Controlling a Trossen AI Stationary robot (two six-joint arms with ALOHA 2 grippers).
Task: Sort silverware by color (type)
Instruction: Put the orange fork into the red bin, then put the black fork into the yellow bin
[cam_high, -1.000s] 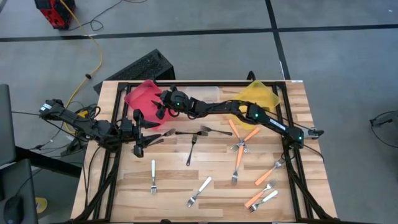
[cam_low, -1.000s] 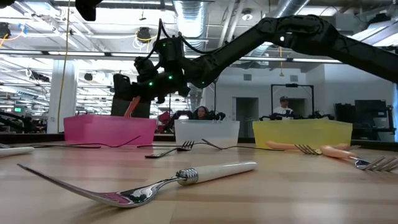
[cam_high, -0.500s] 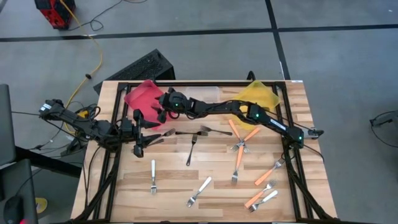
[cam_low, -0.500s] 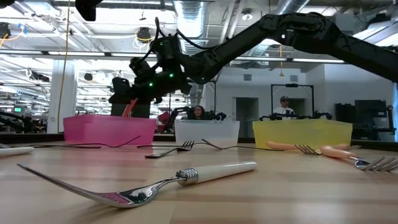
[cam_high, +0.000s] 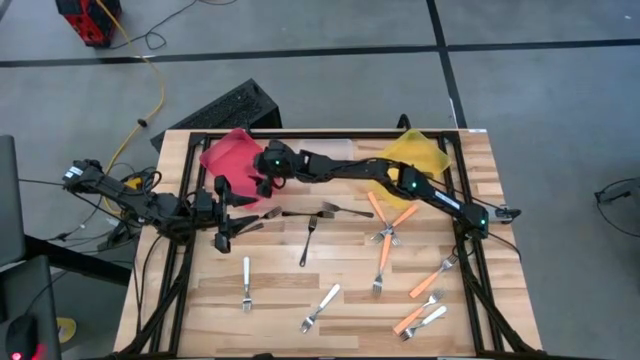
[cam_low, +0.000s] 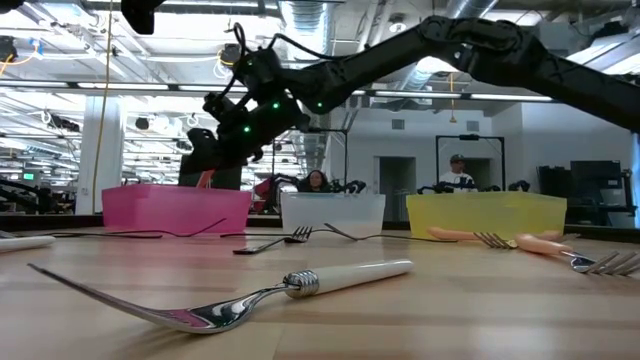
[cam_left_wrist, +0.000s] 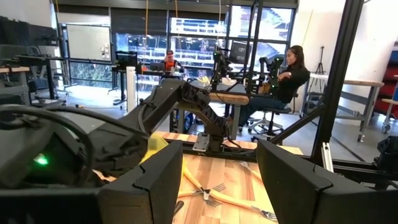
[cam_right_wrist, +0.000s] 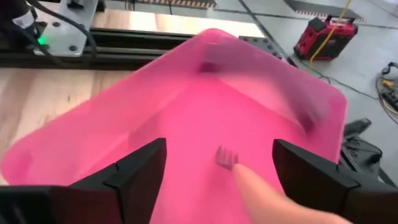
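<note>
The right gripper hangs over the red bin at the table's far left corner, fingers wide apart, gripping nothing. An orange-handled fork lies loose inside that bin. The left gripper sits near the left edge, fingers parted around nothing. The other forks are scattered across the table, mostly towards its right edge and near edge.

Right end effector now dips lower over the red bin, jaws spread wider than a second ago; orange-handled fork no longer gripped, lies inside bin.
</note>
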